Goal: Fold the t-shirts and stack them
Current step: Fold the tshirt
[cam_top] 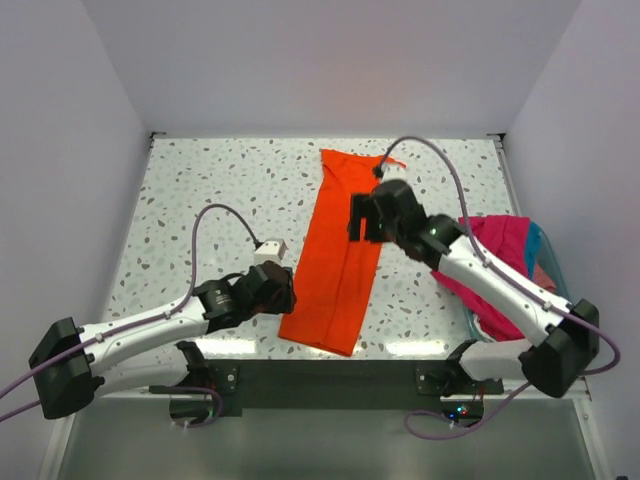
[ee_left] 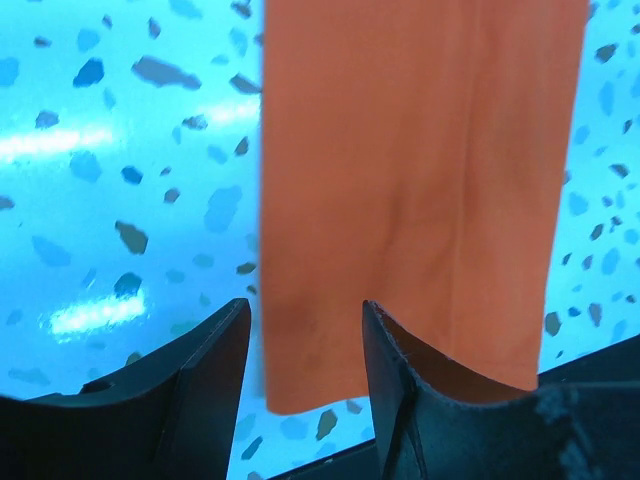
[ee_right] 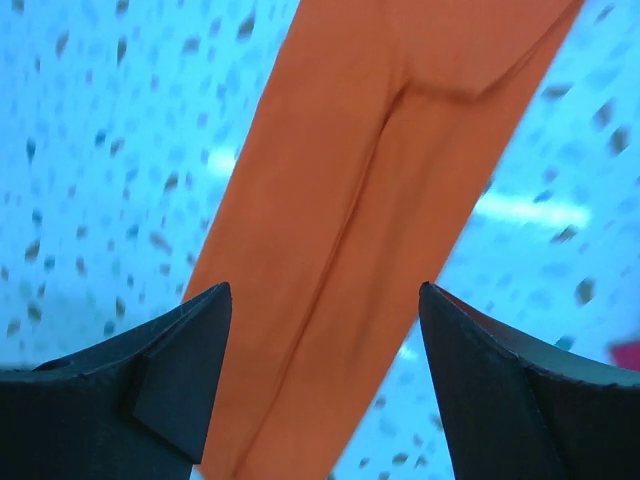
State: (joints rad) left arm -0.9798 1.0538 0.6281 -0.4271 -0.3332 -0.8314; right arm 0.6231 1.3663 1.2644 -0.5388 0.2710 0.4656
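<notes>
Bright, even overhead light fills the top view, with glare bands along the near edge of the speckled white terrazzo tabletop [cam_top: 200, 190]. Both wrist views show a blue cast, white glare streaks and soft focus, the bright orange cloth shirt [ee_left: 420, 180] slightly blurred.

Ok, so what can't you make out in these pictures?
- Top view: the right arm covers part of the magenta-pink shirt and teal bin, so the shirt count there is unclear.
- Wrist views: frame edges cut off the orange t-shirt, so its full length goes unseen.
- Top view: the right tool hides the cloth beneath it.
</notes>
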